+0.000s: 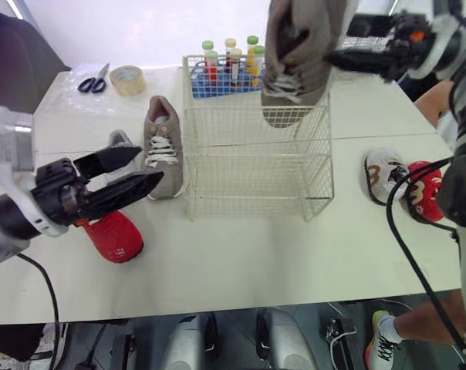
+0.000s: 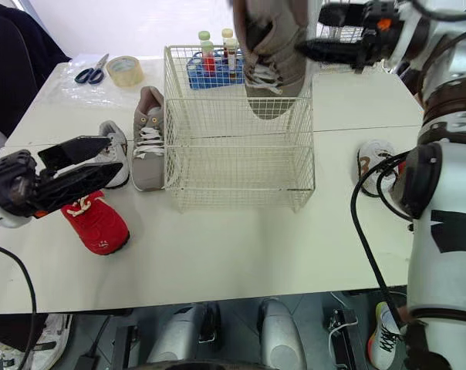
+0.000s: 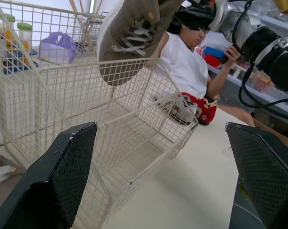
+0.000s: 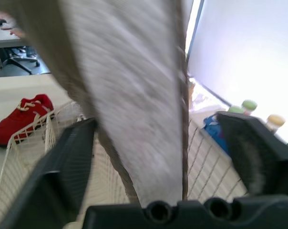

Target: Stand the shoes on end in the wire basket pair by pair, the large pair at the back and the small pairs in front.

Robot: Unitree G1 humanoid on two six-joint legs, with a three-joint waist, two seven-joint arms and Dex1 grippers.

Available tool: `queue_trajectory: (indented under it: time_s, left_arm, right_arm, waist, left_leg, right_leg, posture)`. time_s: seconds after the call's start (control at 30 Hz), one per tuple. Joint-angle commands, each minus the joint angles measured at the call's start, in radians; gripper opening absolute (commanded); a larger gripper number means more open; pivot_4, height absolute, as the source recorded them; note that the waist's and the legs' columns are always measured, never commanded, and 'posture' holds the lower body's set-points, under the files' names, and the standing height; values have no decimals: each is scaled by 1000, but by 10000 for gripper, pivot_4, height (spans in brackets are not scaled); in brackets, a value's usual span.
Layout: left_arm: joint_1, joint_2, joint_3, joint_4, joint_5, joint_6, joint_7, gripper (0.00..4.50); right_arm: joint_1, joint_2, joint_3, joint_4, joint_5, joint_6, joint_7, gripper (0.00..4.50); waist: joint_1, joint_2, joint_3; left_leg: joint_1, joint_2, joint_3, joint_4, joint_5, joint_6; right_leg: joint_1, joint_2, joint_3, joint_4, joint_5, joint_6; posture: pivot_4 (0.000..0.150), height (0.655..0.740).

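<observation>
right tool squeezes big tan shoe; wire basket below it; left tool spread wide, holding nothing

Raised shoe heel cut off; right red shoe seemingly half-hidden.

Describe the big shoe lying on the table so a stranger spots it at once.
Find the wire basket mid-table. Beside its left wall lies the grey shoe, white-laced. It dwarfs the white shoe and red shoe next to it.

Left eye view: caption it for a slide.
Right gripper holds a grey shoe, toe down, over the wire basket.
</observation>
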Motion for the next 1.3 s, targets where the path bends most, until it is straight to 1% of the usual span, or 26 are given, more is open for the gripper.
queue_trajectory:
  time_s: [0.03,0.2,0.4,0.53,0.57,0.63,0.7,0.8,0.83,0.9,0.97,1.0,1.1,1.2,1.3]
  left_arm:
    - [-14,-4,11,-9,-3,-24,4,45000]
    - [-43,-25,-29,4,18,-33,5,45000]
    - [-71,-42,-69,14,46,-40,2,45000]
    - [-68,-48,-69,14,60,-40,1,45000]
    - [-65,-50,-68,12,64,-41,4,45000]
    - [-62,-58,-65,8,69,-44,14,45000]
    - [-70,-64,-70,9,65,-46,21,45000]
    - [-102,-62,-91,25,66,-42,17,45000]
    - [-115,-61,-99,35,69,-41,11,45000]
    - [-155,-66,-133,64,89,-40,-2,45000]
    - [-195,-81,-175,88,117,-43,-17,45000]
    - [-215,-93,-197,98,130,-44,-22,45000]
    - [-267,-137,-249,116,166,-50,-28,45000]
    - [-281,-174,-268,124,193,-57,-43,45000]
    - [-288,-202,-277,130,219,-63,-53,45000]
  right_arm:
    - [-26,-23,-20,-15,-4,-13,-37,44276]
    - [-20,-32,-41,-16,4,-22,-96,44276]
    - [-17,-52,-69,-23,18,0,-118,44276]
    - [1,-39,-83,-102,41,6,-121,44276]
    - [23,-30,-81,-151,46,6,-130,44276]
    - [138,13,-87,-392,90,60,-186,44276]
    - [281,58,-94,-687,146,188,-285,44276]
    - [450,126,-96,-1070,202,400,-482,44276]
    - [487,150,-96,-1167,213,454,-548,44276]
    - [530,198,-94,-1305,210,529,-685,44276]
    - [553,232,-79,-1383,181,567,-802,44276]
    - [568,235,-58,-1406,148,552,-842,44276]
    - [594,263,-19,-1433,105,545,-948,44276]
    - [623,281,31,-1464,67,550,-1014,44276]
    - [650,261,61,-1475,37,538,-1036,44276]
  waist:
    - [3,0,0]
    - [5,0,0]
    - [5,0,0]
    - [4,0,0]
    - [4,0,0]
    - [4,-1,0]
    - [3,-1,-1]
    - [9,0,-1]
    - [15,0,0]
    - [27,0,0]
    - [35,-1,-1]
    - [38,-1,-1]
    - [40,-6,-4]
    - [34,-7,-4]
    - [31,-7,-4]
  left_leg:
    - [0,0,0,0,0,0]
    - [0,0,-1,3,0,0]
    - [0,0,-2,5,0,0]
    - [0,0,-2,6,0,1]
    - [0,0,-2,6,0,1]
    - [0,1,-2,7,0,1]
    - [0,1,-4,8,0,1]
    - [0,2,-5,9,0,0]
    - [0,1,-5,10,0,0]
    - [0,1,-5,10,0,0]
    - [0,1,-5,10,0,0]
    - [0,0,-6,10,0,0]
    - [0,-1,-6,11,0,1]
    - [0,-1,-6,11,0,1]
    - [0,0,-6,11,0,1]
  right_leg:
    - [0,0,0,0,0,0]
    - [2,0,-1,0,0,0]
    - [3,1,-1,1,0,0]
    - [3,1,-1,1,0,0]
    - [3,1,-1,1,0,0]
    - [4,1,-2,1,0,0]
    - [6,1,-2,1,0,0]
    - [5,1,-3,4,0,0]
    - [5,0,-3,4,0,0]
    - [4,1,-3,5,0,0]
    - [4,1,-4,5,0,0]
    - [5,2,-4,5,0,0]
    - [6,3,-4,4,0,0]
    - [7,3,-4,4,0,0]
    - [7,5,-4,4,0,0]
  posture:
    - [1500,7371]
    - [1500,7371]
    - [1500,7371]
    - [1500,7371]
    - [1500,7371]
    - [1500,7371]
    - [1500,7371]
    - [1500,7371]
    - [1500,7371]
    - [1500,7371]
    - [1500,7371]
    - [1500,7371]
    - [1500,7371]
    - [1500,7371]
    - [1500,7371]
